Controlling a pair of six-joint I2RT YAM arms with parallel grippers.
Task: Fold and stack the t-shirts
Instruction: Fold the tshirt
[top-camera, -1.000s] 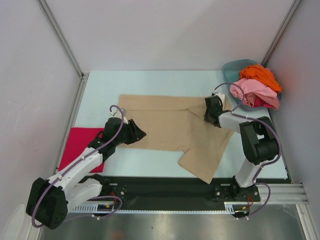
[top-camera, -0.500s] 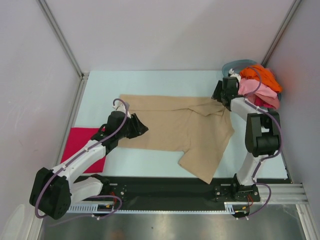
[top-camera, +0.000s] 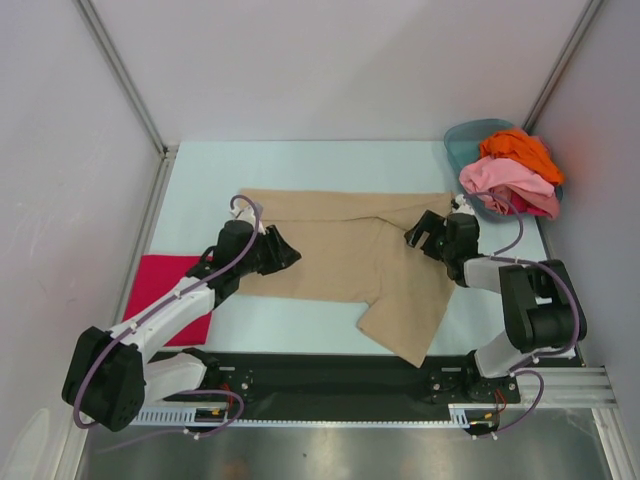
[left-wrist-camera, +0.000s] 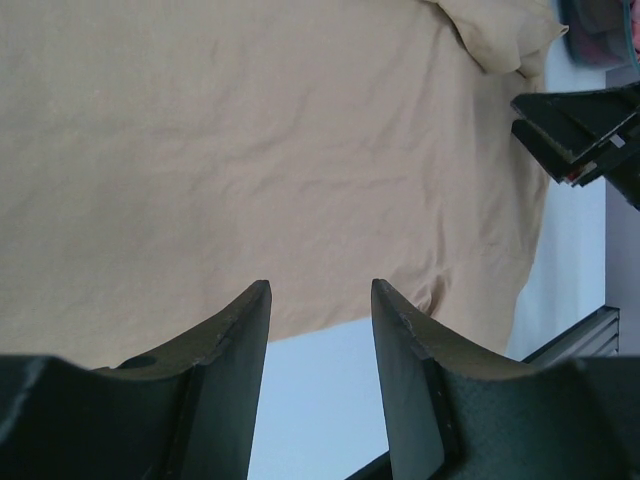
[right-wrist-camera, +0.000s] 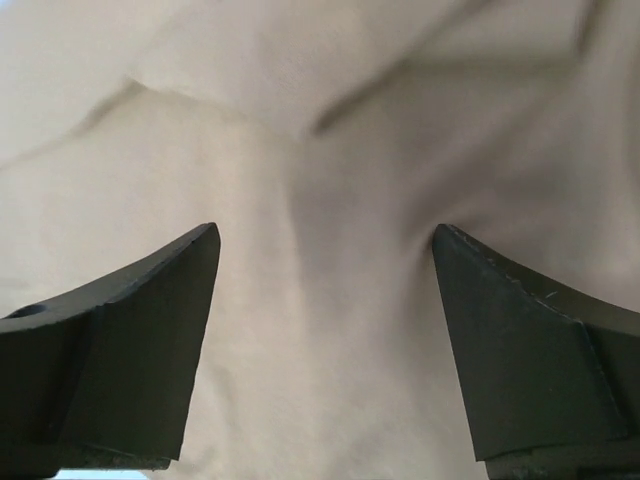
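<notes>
Right wrist cam: right gripper (right-wrist-camera: 325, 232) is spread wide, nothing betw. its fingers, pointing down at the tan t-shirt (right-wrist-camera: 300, 120), w/ a raised crease running just ahead of the tips. Judging by that, it's lined up to nip the crease or a flap edge, and it carries nothing.

Left wrist cam: left gripper (left-wrist-camera: 320, 285) is abt half spread and also empty. The shirt's near edge crosses right at its tips, w/ bare desk (left-wrist-camera: 320, 400) showing betw. the fingers. It's prob. parked at the hem so it can pin or lift that side while the other arm works.

Top cam: the tan shirt lies flat across the desk's middle. The left gripper is at its left end and the right gripper is over its right part, close to where one flap is turned in over the body. The lower right portion angles off toward the near edge and isn't squared up, so the fold looks barely begun. It's laid out flat like this presumably bc each arm needs an edge to work.

Magenta-red t-shirt (top-camera: 160, 290) sits folded at the desk's left side, partly under the left arm and apart from the tan one. It's likely the stack's base. Pink t-shirt (top-camera: 500, 180) and orange t-shirt (top-camera: 520, 150) are bunched in the teal basin (top-camera: 458, 135) at the far right corner, unfolded and waiting.
</notes>
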